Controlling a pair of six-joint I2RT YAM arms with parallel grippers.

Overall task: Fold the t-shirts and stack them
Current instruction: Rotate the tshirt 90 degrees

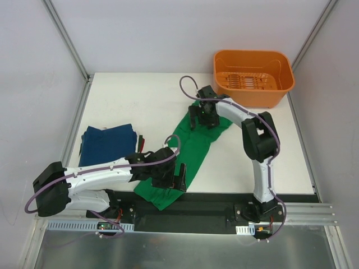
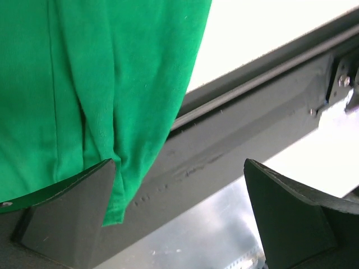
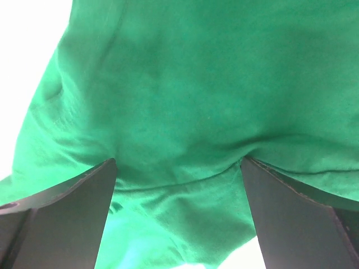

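A bright green t-shirt (image 1: 193,151) lies as a long narrow strip across the table, its near end hanging over the table's front edge. My left gripper (image 1: 171,178) is open over that near end; the green cloth (image 2: 84,84) fills the upper left of the left wrist view, with one finger (image 2: 67,218) against its hem. My right gripper (image 1: 203,119) is open over the far end, and the green cloth (image 3: 190,95) fills the right wrist view between the spread fingers. A folded navy t-shirt (image 1: 107,144) lies at the left, with red and dark edges (image 1: 139,140) showing on its right side.
An orange plastic basket (image 1: 252,75) stands at the table's back right corner. A dark metal rail (image 1: 213,200) runs along the front edge, also in the left wrist view (image 2: 252,123). White walls enclose the table on three sides.
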